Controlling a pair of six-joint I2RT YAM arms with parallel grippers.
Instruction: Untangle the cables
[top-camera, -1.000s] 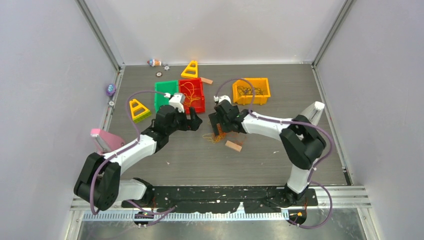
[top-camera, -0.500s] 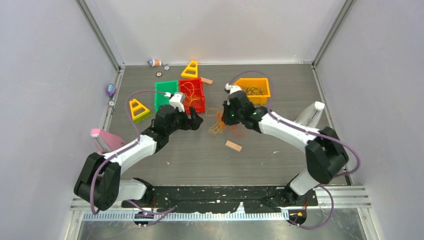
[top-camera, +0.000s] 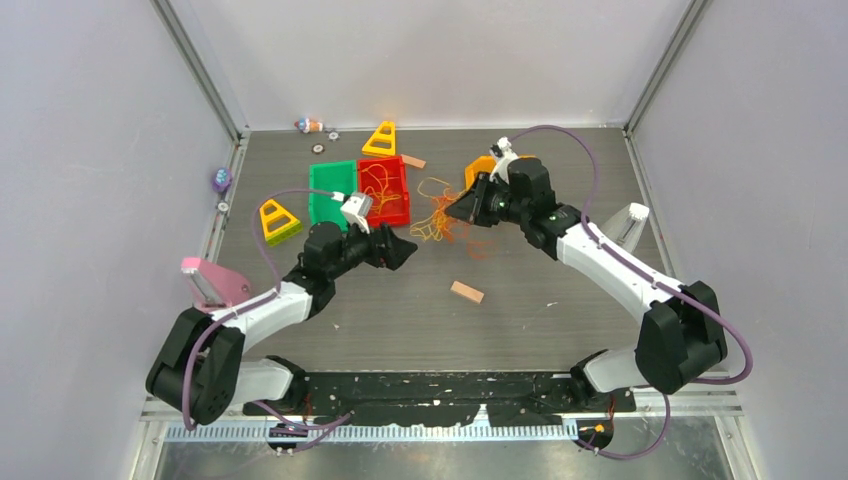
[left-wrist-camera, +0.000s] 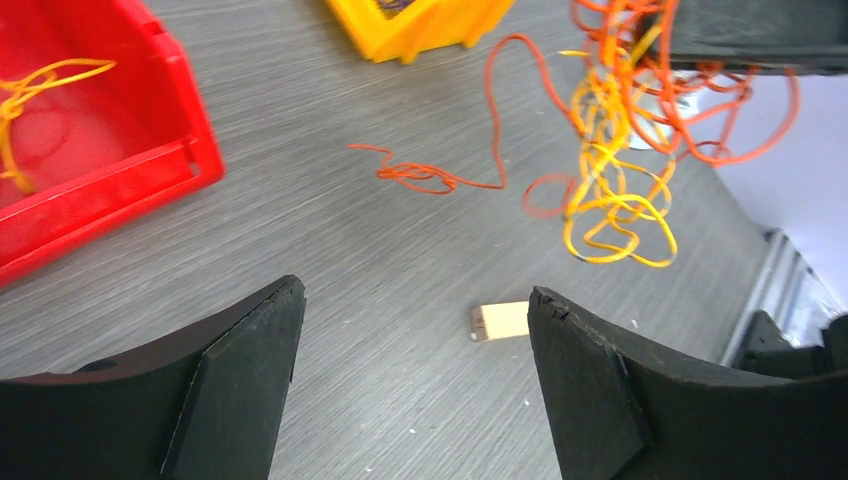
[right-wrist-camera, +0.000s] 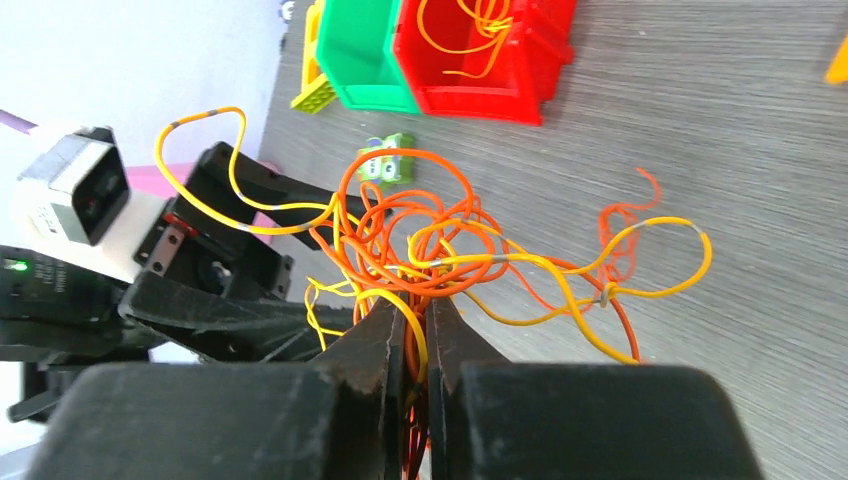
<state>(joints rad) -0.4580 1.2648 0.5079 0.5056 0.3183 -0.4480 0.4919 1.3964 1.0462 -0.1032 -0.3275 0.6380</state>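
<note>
Right gripper (right-wrist-camera: 415, 312): closed tight on the cables (right-wrist-camera: 440, 240), with several orange and yellow strands pinched at the tips; raised above the table (left-wrist-camera: 330, 330), near the yellow bin (left-wrist-camera: 420, 30).
Left gripper (left-wrist-camera: 415, 292): jaws wide apart, nothing between them; well above the table, facing the hanging clump but apart from it.
Place of cables: one mixed orange-and-yellow clump hanging from the right gripper, between the two grippers; one orange strand (left-wrist-camera: 430, 178) trailing down and lying on the table.
Other cables: yellow loops inside the red bin (top-camera: 385, 195); content of the yellow bin not clear enough to tell.
Step in hand: probably holding the clump up, for the left gripper to take one free loop and pull it out.
Progress: early, by judgement; both colours knotted together, nothing separated from this clump.
Risk, tighter knot: pulling on a wrong loop, because strands cross many times close to the pinch.
Risk, slipping: thin strands sliding out of the closed jaws under a side pull, whole clump dropping to the table.
Risk, double catch: left jaws closing on two colours at once, since the loops hang very close together.
Risk, snag: trailing strand catching on the block (left-wrist-camera: 500, 320) or a bin edge and dragging it.
Need for next move: one outer yellow loop at the bottom of the clump, then a slow pull away from the right gripper.
</note>
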